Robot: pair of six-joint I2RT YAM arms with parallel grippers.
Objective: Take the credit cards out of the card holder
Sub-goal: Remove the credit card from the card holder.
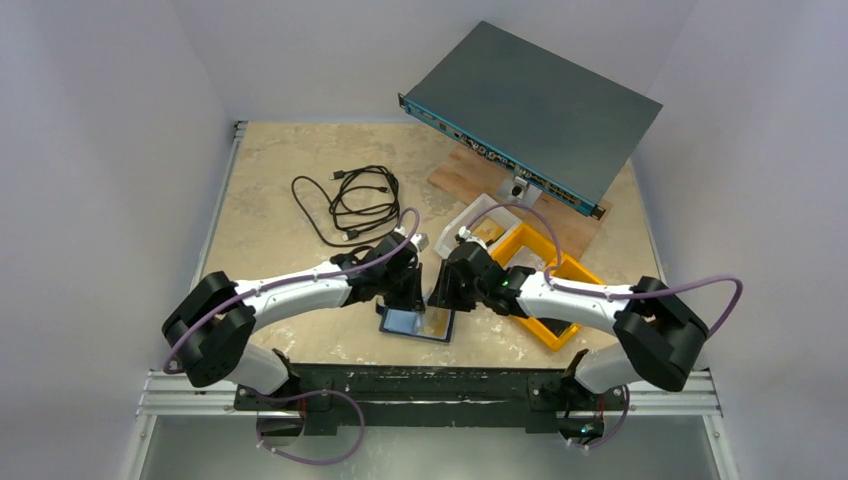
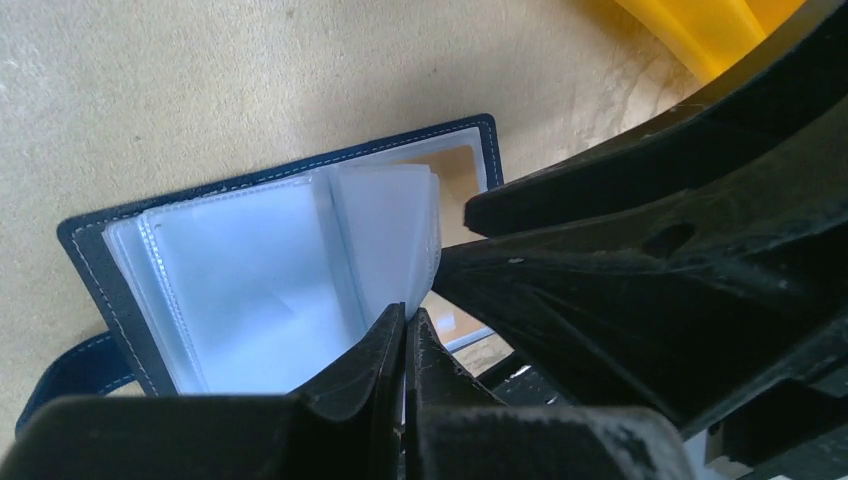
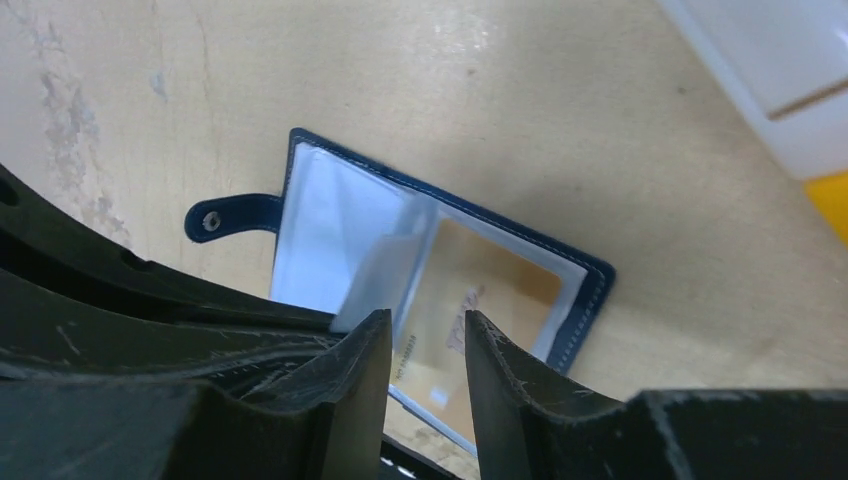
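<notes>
Navy-blue folding card holder (image 1: 417, 324) lies open near the front edge of the beige table (image 1: 270, 240), between both grippers, whose fingertips the overhead view hides. Left wrist view shows the left gripper (image 2: 405, 325) with fingers pressed together at the lower edge of the clear sleeves (image 2: 250, 290). Right wrist view shows the right gripper (image 3: 428, 335) with fingers spread above a tan card (image 3: 495, 280).

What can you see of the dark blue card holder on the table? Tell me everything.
The dark navy-blue folding card holder lies open and flat on the beige table, between both arms. Pale stitching edges its leather-like cover; a snap tab juts from one side. Clear plastic sleeves fan inside, one holding a tan card. The left fingers are shut at the sleeves' edge; the right fingers hang apart above the card.
</notes>
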